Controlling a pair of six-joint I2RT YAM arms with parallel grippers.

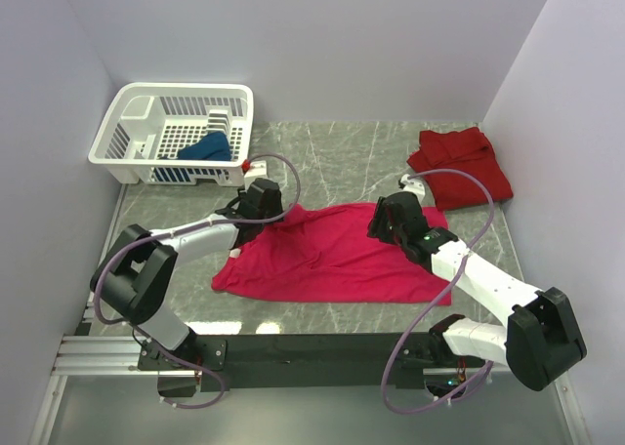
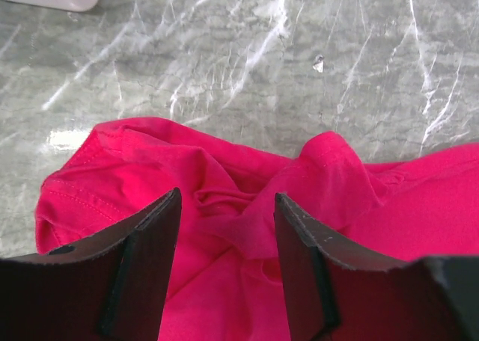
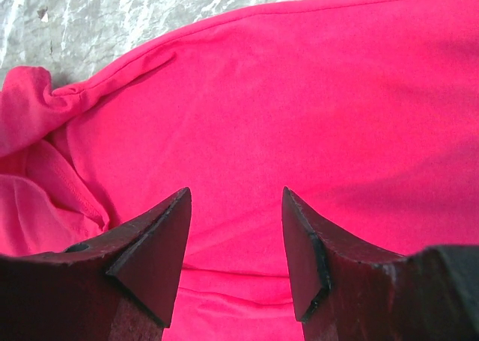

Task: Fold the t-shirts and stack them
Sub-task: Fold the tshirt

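Note:
The magenta t-shirt [image 1: 332, 255] lies spread and wrinkled across the middle of the table. My left gripper [image 1: 262, 203] is open over its far left corner, where the cloth [image 2: 224, 206] is bunched between the fingers [image 2: 153, 259]. My right gripper [image 1: 391, 216] is open over the shirt's far right part, above smooth cloth [image 3: 299, 117]. The darker red t-shirt [image 1: 461, 164] lies folded at the far right. The dark blue t-shirt [image 1: 206, 149] sits inside the basket.
A white lattice basket [image 1: 176, 133] stands at the far left corner of the marble table [image 1: 332, 162]. Walls close in on the left, back and right.

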